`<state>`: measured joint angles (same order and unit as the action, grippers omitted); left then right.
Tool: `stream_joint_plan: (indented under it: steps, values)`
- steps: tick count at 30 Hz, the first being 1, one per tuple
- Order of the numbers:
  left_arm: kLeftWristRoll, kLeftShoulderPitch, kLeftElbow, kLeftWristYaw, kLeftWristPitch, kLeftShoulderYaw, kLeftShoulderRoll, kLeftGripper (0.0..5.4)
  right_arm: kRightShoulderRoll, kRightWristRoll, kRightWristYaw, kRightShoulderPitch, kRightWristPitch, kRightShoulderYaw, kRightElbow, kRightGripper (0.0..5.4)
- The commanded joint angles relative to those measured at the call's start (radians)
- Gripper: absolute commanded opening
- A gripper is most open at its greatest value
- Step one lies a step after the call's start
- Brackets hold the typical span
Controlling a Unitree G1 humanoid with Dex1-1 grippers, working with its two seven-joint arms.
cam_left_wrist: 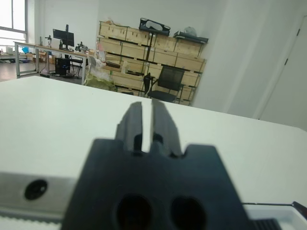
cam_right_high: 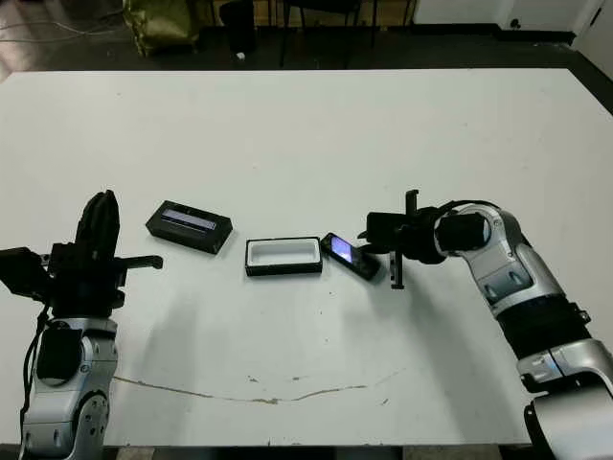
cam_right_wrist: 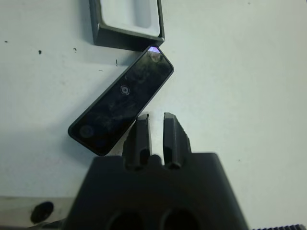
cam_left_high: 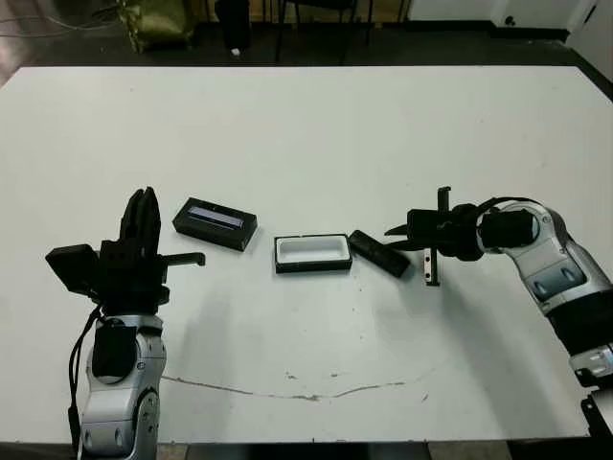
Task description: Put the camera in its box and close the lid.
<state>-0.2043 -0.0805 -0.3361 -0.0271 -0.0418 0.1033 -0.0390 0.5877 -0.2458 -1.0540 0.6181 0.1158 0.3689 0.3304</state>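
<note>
The camera (cam_right_high: 349, 256), a slim black bar with a glowing purple screen at one end, lies slanted on the white table. Its screen end sits by the right end of the box (cam_right_high: 283, 256). The box is an uncovered black tray with white lining. The lid (cam_left_high: 215, 223), black with a pale bluish strip, lies apart to the box's left. My right gripper (cam_left_high: 393, 231) is shut and holds nothing. It hovers just right of the camera (cam_right_wrist: 122, 105), its fingertips (cam_right_wrist: 142, 125) by the camera's long edge. My left gripper (cam_left_high: 144, 209) is shut, points upward, and stands left of the lid.
A thin dark crack line (cam_left_high: 287, 393) runs across the table near its front edge. Beyond the far edge the dark floor holds chair legs and a yellow bag (cam_left_high: 158, 19). The left wrist view shows wooden crates (cam_left_wrist: 144, 43) and an office chair (cam_left_wrist: 168, 81) beyond the table.
</note>
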Motion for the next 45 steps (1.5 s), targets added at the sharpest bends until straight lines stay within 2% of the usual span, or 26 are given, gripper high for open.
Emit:
stream_joint_plan:
  steps: [1,6,11,14,18,21,28,31,33,37,42,45]
  values:
    - [-0.003,-0.024,0.001,0.0,0.011,0.003,0.004,0.02,0.021,0.006,-0.01,-0.031,-0.03,-0.005,-0.013,0.0]
    - [-0.006,-0.028,0.004,0.003,0.009,0.003,-0.002,0.02,0.029,-0.02,0.051,-0.039,-0.023,-0.019,-0.01,0.0]
    - [0.005,-0.03,-0.003,0.012,0.012,-0.001,-0.004,0.02,0.052,-0.108,0.178,-0.049,-0.051,-0.04,-0.052,0.0]
    - [-0.003,-0.026,0.002,0.005,0.011,0.0,-0.001,0.02,0.06,-0.107,0.239,-0.046,-0.041,-0.079,-0.054,0.0]
    - [-0.001,-0.026,-0.004,0.009,0.017,-0.001,-0.001,0.02,0.053,-0.042,0.302,-0.062,-0.018,-0.157,-0.069,0.0]
    - [0.004,-0.026,-0.007,0.009,0.019,-0.002,0.001,0.02,0.049,0.036,0.299,-0.095,-0.03,-0.21,-0.145,0.0]
    - [0.005,-0.027,-0.013,0.017,0.031,-0.007,-0.003,0.02,0.032,0.294,0.221,-0.21,-0.18,-0.309,-0.324,0.0]
    - [0.01,-0.025,-0.004,0.016,0.022,-0.006,-0.001,0.02,0.037,0.349,0.225,-0.273,-0.266,-0.325,-0.407,0.0]
    - [0.012,-0.024,-0.002,0.015,0.018,-0.005,0.001,0.02,0.037,0.365,0.236,-0.309,-0.297,-0.328,-0.444,0.0]
    - [0.002,-0.029,-0.007,0.008,0.021,-0.003,0.002,0.02,0.039,0.328,0.287,-0.379,-0.301,-0.323,-0.511,0.0]
    - [-0.002,-0.032,-0.008,0.003,0.023,-0.002,0.005,0.02,0.039,0.311,0.345,-0.435,-0.387,-0.324,-0.588,0.0]
    - [-0.006,-0.032,-0.008,0.004,0.027,-0.002,0.003,0.0,0.029,0.313,0.377,-0.462,-0.42,-0.331,-0.615,0.41]
